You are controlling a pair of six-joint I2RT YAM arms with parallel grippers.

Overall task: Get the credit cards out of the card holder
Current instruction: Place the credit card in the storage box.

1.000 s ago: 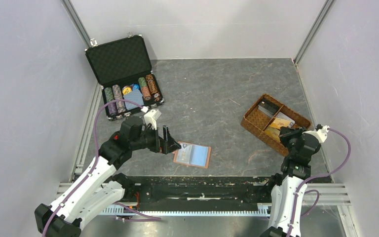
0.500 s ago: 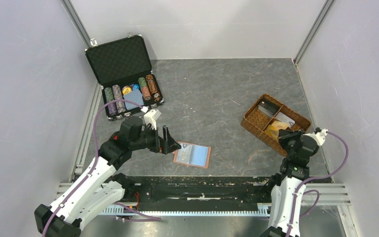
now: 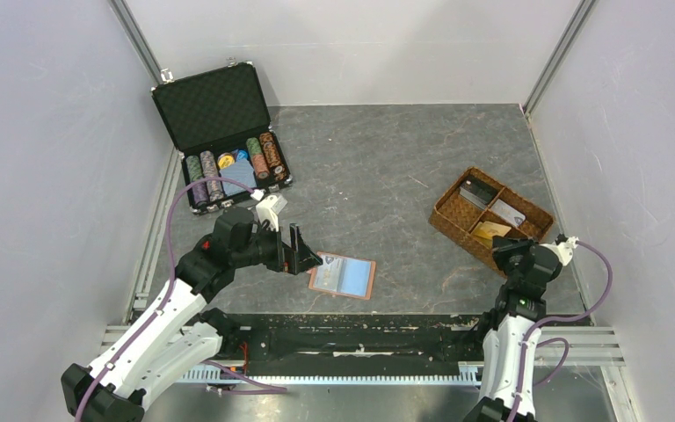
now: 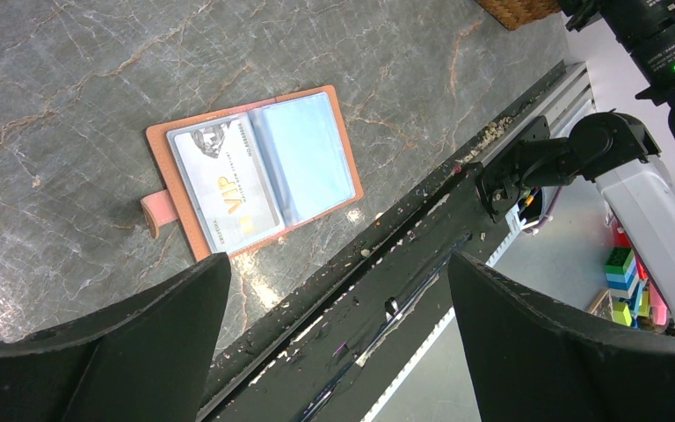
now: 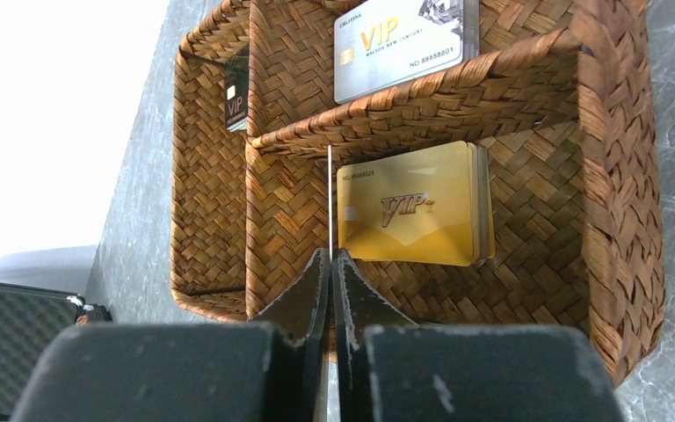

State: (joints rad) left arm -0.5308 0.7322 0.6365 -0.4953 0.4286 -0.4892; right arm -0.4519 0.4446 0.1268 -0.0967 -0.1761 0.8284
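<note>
The card holder [image 3: 343,276] lies open and flat on the table, tan outside with pale blue sleeves [image 4: 308,154]. A white VIP credit card [image 4: 228,189] sits in its left sleeve. My left gripper [image 3: 303,255] hovers just left of the holder, open and empty [image 4: 338,268]. My right gripper [image 3: 508,253] is at the near corner of the woven tray [image 3: 446,218]. It is shut [image 5: 330,255] on a thin credit card [image 5: 330,202] seen edge-on, held upright over the tray's front compartment.
The woven tray [image 5: 615,176] holds a gold card stack [image 5: 413,207], a white VIP card [image 5: 404,35] and a dark card [image 5: 235,105] in separate compartments. A black chip case [image 3: 220,132] stands open at the back left. A black rail [image 4: 422,264] runs along the near table edge.
My right arm has lowered a little at the tray's near corner. The left arm and the card holder have not moved.
</note>
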